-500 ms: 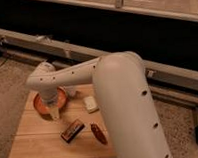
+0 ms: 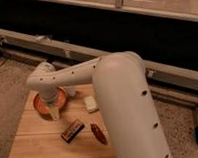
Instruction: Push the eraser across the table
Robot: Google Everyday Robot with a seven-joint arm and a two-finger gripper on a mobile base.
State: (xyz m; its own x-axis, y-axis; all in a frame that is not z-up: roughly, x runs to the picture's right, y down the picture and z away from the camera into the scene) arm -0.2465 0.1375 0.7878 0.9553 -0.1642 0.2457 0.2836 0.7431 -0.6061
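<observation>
The eraser (image 2: 72, 130) lies flat on the light wooden table (image 2: 35, 142), a little right of its middle, black on top with an orange-brown rim, turned at a slant. My gripper (image 2: 54, 112) hangs from the big white arm over the near rim of the orange bowl (image 2: 42, 104), up and to the left of the eraser and apart from it.
A small white block (image 2: 90, 104) lies right of the bowl. A reddish-brown oblong piece (image 2: 99, 133) lies right of the eraser near the arm. The arm's large white link covers the table's right side. A grey ledge and dark wall run behind; speckled floor surrounds the table.
The arm and the gripper have not moved. The eraser and other objects have not moved.
</observation>
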